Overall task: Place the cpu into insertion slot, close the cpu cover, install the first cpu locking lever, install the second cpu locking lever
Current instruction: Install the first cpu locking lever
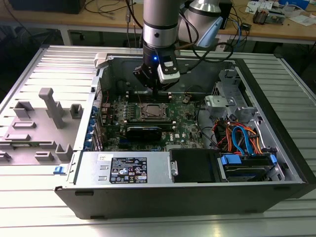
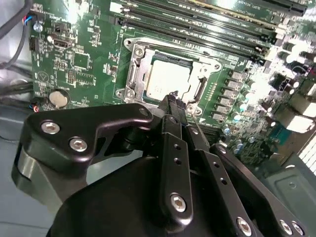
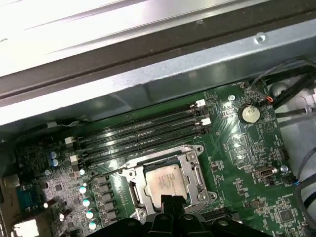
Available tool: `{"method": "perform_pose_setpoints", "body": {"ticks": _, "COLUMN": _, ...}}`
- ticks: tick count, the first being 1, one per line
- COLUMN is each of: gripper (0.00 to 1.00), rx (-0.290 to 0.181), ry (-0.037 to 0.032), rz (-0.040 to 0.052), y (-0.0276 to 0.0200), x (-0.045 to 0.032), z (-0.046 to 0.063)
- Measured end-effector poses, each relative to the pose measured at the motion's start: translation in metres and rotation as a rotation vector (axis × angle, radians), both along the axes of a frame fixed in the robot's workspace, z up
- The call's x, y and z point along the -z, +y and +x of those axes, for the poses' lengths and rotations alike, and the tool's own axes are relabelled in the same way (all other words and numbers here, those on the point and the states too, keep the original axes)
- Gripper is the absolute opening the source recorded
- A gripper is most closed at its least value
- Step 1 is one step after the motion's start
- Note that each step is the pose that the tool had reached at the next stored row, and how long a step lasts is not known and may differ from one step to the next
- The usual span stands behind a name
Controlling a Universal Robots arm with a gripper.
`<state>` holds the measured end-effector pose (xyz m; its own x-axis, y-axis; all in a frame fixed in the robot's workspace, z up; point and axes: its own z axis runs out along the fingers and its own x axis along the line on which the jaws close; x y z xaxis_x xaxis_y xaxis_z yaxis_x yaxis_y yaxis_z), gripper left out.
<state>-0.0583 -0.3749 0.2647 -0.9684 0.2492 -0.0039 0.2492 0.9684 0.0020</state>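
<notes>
Slatted metal table [image 1: 49, 217] under open case [image 1: 197, 196], cpu [image 2: 168, 79] in insertion slot [image 2: 129, 69]

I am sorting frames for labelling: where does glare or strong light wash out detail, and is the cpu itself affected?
Second wrist view: glare bleaches the capacitors; the cpu shines pale, outline clear. First wrist view: the case wall is washed white; the cpu is evenly lit. Exterior view: the ribbed table gleams; the motherboard is dimmer.
</notes>
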Motion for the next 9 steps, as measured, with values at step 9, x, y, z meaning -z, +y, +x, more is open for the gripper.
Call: {"method": "perform_pose_setpoints", "body": {"ticks": 9, "gripper": 0.11, "rx": -0.171, "ry": 0.0000, "rz": 0.0003, "y": -0.0002, "x": 0.0000, "z": 0.0000}}
